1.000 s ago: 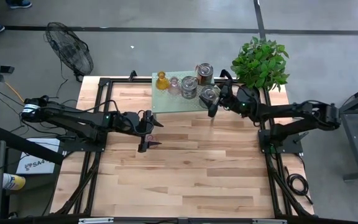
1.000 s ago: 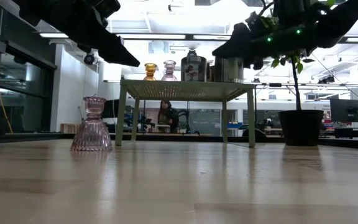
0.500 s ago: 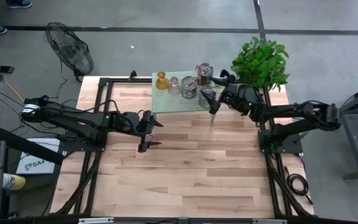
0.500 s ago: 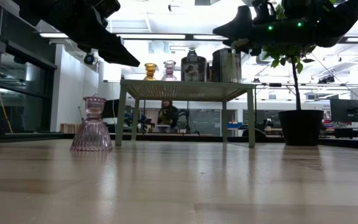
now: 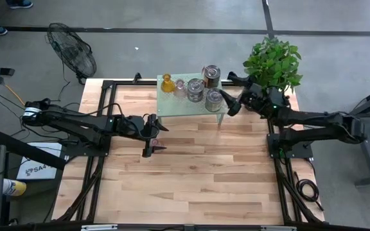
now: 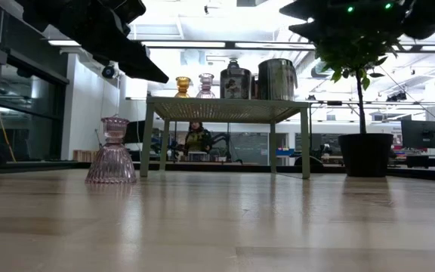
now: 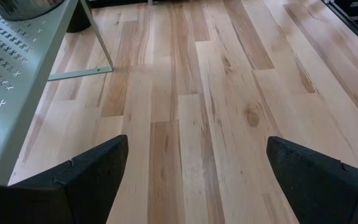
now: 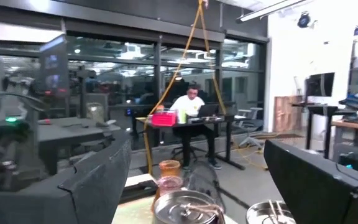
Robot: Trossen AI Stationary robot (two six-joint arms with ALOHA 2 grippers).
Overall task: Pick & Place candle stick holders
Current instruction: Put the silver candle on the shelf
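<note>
Standing on the pale green stand [image 5: 185,106] at the table's [image 5: 191,173] far edge are five candle stick holders: an amber one [image 5: 166,83], a pink one [image 5: 180,86] and three silvery cylinders [image 5: 196,90]. Another pink holder [image 6: 112,151] sits on the table near the stand's left edge, beside the left gripper [image 5: 154,135], jaws apart and empty. The right gripper [image 5: 231,95] hovers off the stand's right edge, also spread and empty.

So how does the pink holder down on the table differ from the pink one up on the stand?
The pink holder on the table stands alone on the wood beside the green stand; the pink holder on the stand sits raised in a row, between the amber holder and a metal one. Both are upright, ribbed pale pink glass.
</note>
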